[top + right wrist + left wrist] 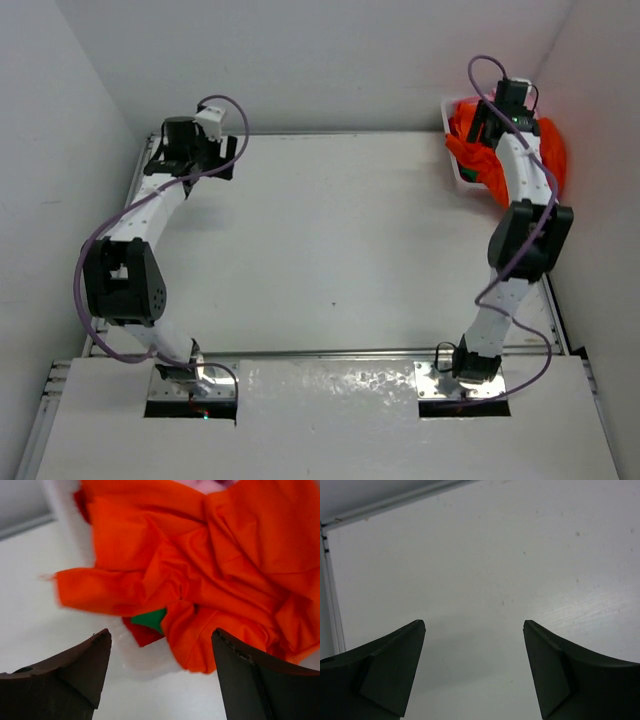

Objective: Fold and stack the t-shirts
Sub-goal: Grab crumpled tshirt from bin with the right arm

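- The orange t-shirt (478, 158) lies crumpled in a heap at the far right corner of the surface (330, 240), under the right arm's wrist.
- From the right wrist, the orange t-shirt (210, 565) is bright, matte and deeply creased, with one flap stretched out to the left over the white surface.
- A small green wedge (150, 619) of another shirt peeks out below the orange folds, with a darker red piece (141, 635) just beneath it.
- A pale pink strip (197, 483) shows at the top edge of that view.
- A white basket (461, 178) sits under the heap; the cloth spills over its rim.
- The right gripper (161, 632) hangs above the heap with its jaws wide apart and nothing between them.
- The left gripper (474, 625) is at the far left of the surface, well apart from the shirts, also spread wide and holding nothing, over bare white board.
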Robot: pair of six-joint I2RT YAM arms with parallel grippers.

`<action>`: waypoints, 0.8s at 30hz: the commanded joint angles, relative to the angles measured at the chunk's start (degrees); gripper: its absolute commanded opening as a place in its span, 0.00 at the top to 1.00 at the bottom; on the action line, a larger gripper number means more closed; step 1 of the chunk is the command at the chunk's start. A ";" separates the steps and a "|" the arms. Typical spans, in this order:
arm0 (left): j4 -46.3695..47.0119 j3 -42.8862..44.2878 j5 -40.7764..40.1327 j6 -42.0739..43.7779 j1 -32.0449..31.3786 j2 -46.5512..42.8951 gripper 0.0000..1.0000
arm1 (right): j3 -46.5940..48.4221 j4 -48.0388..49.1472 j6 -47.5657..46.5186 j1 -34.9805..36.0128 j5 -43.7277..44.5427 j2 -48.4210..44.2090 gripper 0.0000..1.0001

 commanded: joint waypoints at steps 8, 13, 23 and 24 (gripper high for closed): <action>-9.81 0.88 -1.88 1.98 -2.54 1.54 0.21 | 16.50 -13.57 4.64 -4.91 9.72 20.95 0.22; -10.88 2.82 -2.77 2.07 -2.54 3.82 0.21 | 11.72 -10.04 4.82 -4.91 7.44 19.89 0.60; -11.67 4.14 -1.36 1.72 -2.54 3.92 0.21 | 12.07 -6.96 1.05 -4.74 10.42 11.90 1.00; -11.67 4.14 -1.27 1.63 -2.54 3.57 0.21 | 11.98 -6.61 0.35 -4.56 10.25 9.28 1.00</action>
